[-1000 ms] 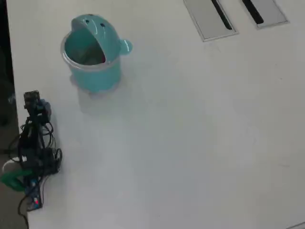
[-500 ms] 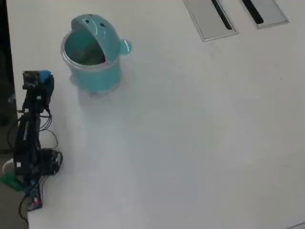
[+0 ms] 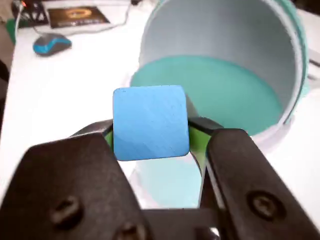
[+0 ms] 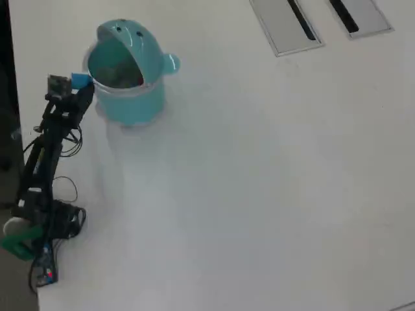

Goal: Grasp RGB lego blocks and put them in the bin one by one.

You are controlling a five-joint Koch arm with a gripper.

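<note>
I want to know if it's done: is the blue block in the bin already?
No, the blue block sits clamped between the jaws, outside the bin.

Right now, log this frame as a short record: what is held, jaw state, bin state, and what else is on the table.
held: blue block
jaws: shut on the block's two sides, gripper just short of the bin's rim
bin: upright, lid swung open, something red inside
table: two grey slotted plates at the far edge; no loose blocks in the overhead view

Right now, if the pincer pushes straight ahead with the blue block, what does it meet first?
Probably the bin: in the wrist view its open mouth lies directly beyond the pincer and blue block. Depth is unclear, so the block could clip the near rim.
</note>
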